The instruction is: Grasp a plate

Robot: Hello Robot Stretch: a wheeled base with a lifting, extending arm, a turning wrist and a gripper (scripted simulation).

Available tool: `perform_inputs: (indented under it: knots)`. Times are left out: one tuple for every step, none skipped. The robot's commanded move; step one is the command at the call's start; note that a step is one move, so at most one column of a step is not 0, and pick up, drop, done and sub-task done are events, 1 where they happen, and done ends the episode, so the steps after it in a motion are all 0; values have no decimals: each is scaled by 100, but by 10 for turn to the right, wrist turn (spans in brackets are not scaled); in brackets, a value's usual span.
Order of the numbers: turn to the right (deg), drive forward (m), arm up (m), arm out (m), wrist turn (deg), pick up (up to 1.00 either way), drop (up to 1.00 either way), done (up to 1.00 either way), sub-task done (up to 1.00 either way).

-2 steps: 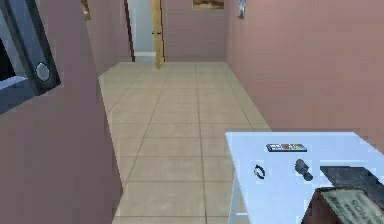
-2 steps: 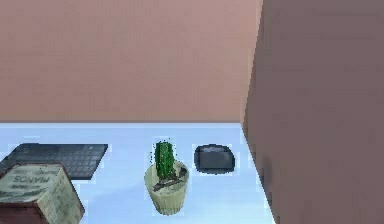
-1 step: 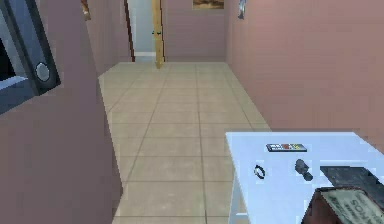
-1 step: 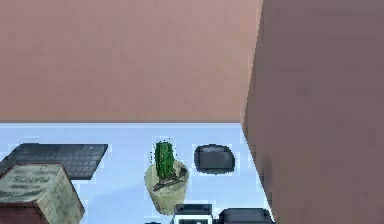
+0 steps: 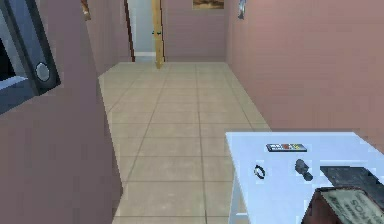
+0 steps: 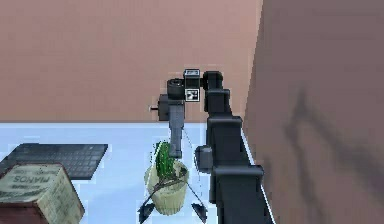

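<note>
Honestly, the dark claw [image 6: 174,211], its grip impossible to tell, sits right at the green plant in a pale round pot [image 6: 163,188] at lower centre, so any swing could topple it.

Light: even and soft in both views.
Brightest: the white tabletop at the forward view's lower right.
Shadows: grey streaks on the wall [image 6: 318,120], arm side view's right.

The arm [image 6: 228,150] reaches out, claw [image 6: 173,208] pointing back toward the base.
</note>
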Motion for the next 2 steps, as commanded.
perform_inputs:
  knots:
    - [0, 0, 0, 0, 450, 0, 0, 0, 0]
    - [0, 0, 0, 0, 450, 0, 0, 0, 0]
